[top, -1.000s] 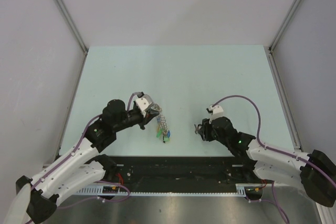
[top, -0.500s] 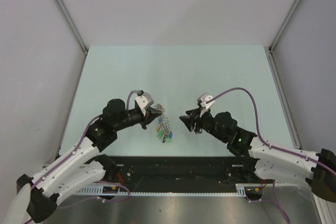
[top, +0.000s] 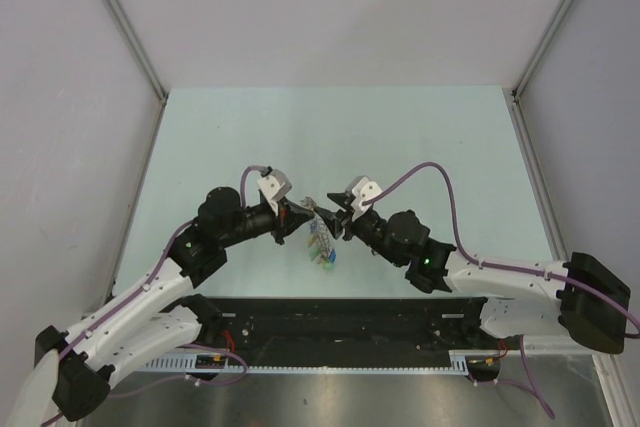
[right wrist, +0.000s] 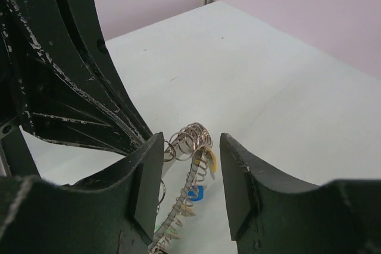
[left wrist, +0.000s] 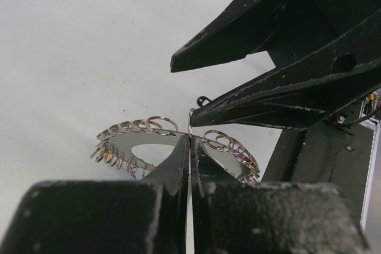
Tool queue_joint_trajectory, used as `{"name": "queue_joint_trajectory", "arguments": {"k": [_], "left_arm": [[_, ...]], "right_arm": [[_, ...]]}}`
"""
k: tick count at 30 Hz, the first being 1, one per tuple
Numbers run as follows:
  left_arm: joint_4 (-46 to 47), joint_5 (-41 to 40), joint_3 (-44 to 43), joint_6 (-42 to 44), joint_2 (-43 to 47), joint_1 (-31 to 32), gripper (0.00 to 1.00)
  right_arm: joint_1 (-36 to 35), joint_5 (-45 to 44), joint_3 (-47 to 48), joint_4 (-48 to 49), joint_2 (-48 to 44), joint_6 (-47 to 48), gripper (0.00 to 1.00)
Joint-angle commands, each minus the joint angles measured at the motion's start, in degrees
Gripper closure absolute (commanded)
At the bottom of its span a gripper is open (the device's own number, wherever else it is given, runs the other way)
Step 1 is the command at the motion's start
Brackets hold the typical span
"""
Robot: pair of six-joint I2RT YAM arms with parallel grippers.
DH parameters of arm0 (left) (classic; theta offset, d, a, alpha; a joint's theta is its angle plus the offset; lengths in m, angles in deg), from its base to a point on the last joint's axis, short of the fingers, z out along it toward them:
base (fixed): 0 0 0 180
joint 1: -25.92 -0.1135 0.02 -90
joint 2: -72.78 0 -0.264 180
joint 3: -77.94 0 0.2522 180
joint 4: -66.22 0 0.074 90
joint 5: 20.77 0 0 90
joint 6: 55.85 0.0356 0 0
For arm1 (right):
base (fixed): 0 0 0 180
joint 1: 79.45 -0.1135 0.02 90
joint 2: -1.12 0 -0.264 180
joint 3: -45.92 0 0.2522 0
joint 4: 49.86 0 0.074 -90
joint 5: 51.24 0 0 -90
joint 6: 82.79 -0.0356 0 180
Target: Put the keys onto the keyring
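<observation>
My left gripper (top: 298, 211) is shut on the rim of the keyring (top: 317, 234), a grey coil of small rings that hangs from it above the table. In the left wrist view the left gripper (left wrist: 190, 140) pinches the thin rim and the coil (left wrist: 134, 128) curves to both sides. Keys hang on the coil: a blue one (right wrist: 195, 193), a yellow one (right wrist: 209, 160) and others low down (top: 326, 259). My right gripper (top: 326, 215) is open right next to the left one. In the right wrist view the right gripper (right wrist: 190, 176) points at the keyring's top (right wrist: 191, 138) without touching it.
The pale green table (top: 420, 137) is bounded by grey walls and metal rails on both sides. The black base rail (top: 330, 322) runs along the near edge. The left gripper's black fingers (right wrist: 71, 81) fill the left of the right wrist view.
My right arm has swung left from the table's right middle to the keyring, its open jaws now just short of the coil's top. The left gripper still holds the keyring, shifted slightly.
</observation>
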Motion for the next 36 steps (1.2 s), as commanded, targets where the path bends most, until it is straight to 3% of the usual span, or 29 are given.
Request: {"name": "queue_joint_trajectory", "arguments": {"k": [1, 17, 36], "left_arm": [[5.17, 0.77, -0.19, -1.82, 1.26, 0.17, 1.0], [5.26, -1.17, 0.07, -2.34, 2.23, 0.17, 1.0], [5.61, -2.4, 0.33, -1.9, 3.2, 0.17, 0.99]], "right_arm": [[-0.87, -1.38, 3.16, 4.4, 1.81, 2.91, 0.53], [-1.4, -4.63, 4.12, 1.67, 5.41, 2.3, 0.6], [1.5, 3.1, 4.04, 0.62, 6.47, -2.54, 0.6]]}}
